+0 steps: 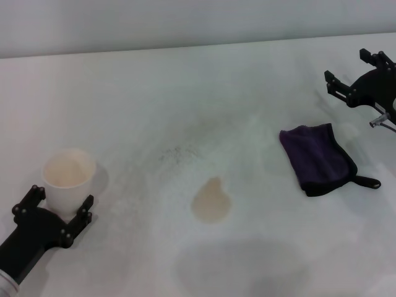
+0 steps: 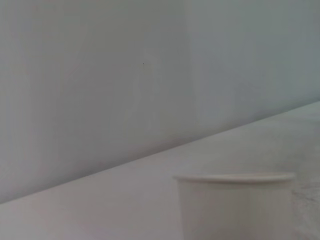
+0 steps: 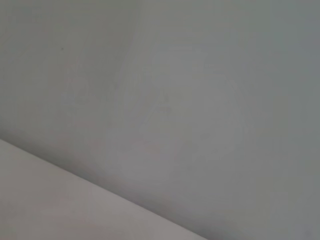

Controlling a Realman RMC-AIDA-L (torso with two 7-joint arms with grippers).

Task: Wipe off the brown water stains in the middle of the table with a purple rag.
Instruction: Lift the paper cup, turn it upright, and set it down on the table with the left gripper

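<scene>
Cloth first: the dark purple folded rag with black edging (image 1: 317,158) lies flat on the big white-grey matte worktop (image 1: 185,86), over on the robot's right, well apart from the small tan-brown puddle of water (image 1: 211,201) sitting near the middle. It looks soft, light and limp, so I'd expect it to sag and unfold if lifted by one corner; pinching down through the stacked layers near the middle or along a folded edge seems safer than the little black loop (image 1: 369,182) at its near corner. The right pincer (image 1: 349,80) hovers just beyond the rag, spread wide and holding nothing. The left pincer (image 1: 54,207) sits at the near left, its prongs either side of a white paper cup (image 1: 68,179); whether it actually squeezes the cup I cannot tell.
</scene>
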